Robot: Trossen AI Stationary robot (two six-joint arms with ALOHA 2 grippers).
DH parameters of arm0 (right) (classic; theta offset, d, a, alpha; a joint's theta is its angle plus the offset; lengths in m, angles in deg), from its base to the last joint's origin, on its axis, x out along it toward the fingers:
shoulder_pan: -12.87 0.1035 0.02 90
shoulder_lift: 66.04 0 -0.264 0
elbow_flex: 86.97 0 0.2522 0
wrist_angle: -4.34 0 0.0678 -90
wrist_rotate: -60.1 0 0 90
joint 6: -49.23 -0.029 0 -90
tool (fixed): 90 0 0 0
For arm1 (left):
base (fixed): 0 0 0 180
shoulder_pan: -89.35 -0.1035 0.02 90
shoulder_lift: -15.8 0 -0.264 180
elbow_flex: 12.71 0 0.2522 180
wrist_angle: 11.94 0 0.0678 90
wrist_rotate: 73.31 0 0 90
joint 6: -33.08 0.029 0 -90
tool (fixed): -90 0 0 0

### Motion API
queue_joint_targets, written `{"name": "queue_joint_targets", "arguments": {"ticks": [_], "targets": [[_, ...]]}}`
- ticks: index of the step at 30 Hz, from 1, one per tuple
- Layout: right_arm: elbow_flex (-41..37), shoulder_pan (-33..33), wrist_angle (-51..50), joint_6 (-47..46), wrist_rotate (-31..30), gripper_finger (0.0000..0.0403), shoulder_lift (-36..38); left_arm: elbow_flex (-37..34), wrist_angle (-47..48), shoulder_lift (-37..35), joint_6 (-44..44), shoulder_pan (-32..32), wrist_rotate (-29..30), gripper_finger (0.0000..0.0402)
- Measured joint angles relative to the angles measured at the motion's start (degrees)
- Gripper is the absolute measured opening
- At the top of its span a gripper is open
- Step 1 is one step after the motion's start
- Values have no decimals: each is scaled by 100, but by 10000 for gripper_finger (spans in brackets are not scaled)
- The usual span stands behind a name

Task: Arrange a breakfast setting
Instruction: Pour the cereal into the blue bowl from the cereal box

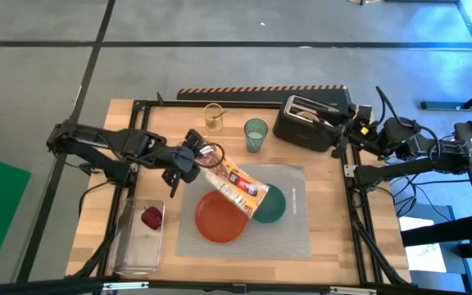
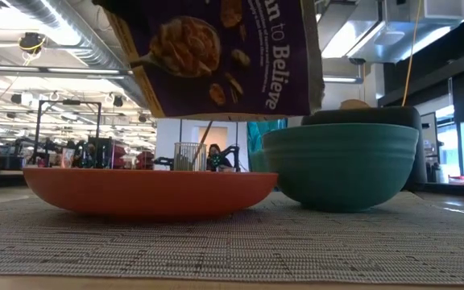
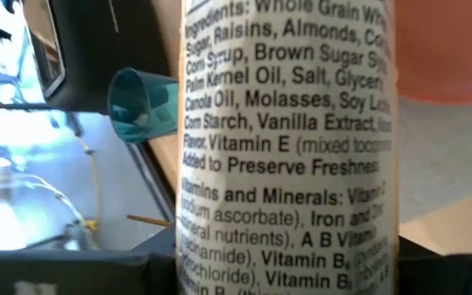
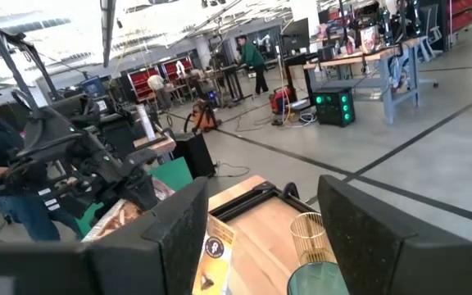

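You see the round orange plate (image 1: 220,220) left of the smaller teal bowl (image 1: 270,205), both on the grey rectangular placemat (image 1: 289,233); the purple cereal box (image 1: 234,185) hangs tilted above them.

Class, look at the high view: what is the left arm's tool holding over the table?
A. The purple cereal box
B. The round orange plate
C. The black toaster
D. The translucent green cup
A: the left tool is shut on the purple cereal box, which hangs tilted above the round orange plate and the teal bowl; the left wrist view shows its ingredients panel close up.
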Motion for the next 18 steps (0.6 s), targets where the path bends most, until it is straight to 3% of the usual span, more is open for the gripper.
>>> {"name": "queue_joint_targets", "arguments": {"ticks": [10, 18], "targets": [[-2, 0, -36, 2, 0, 221, 2, 0, -209, 24, 740, 185, 806, 144], [-2, 0, -39, 2, 99, 221, 2, 4, -391, 351, 1515, 299, 940, 144]]}}
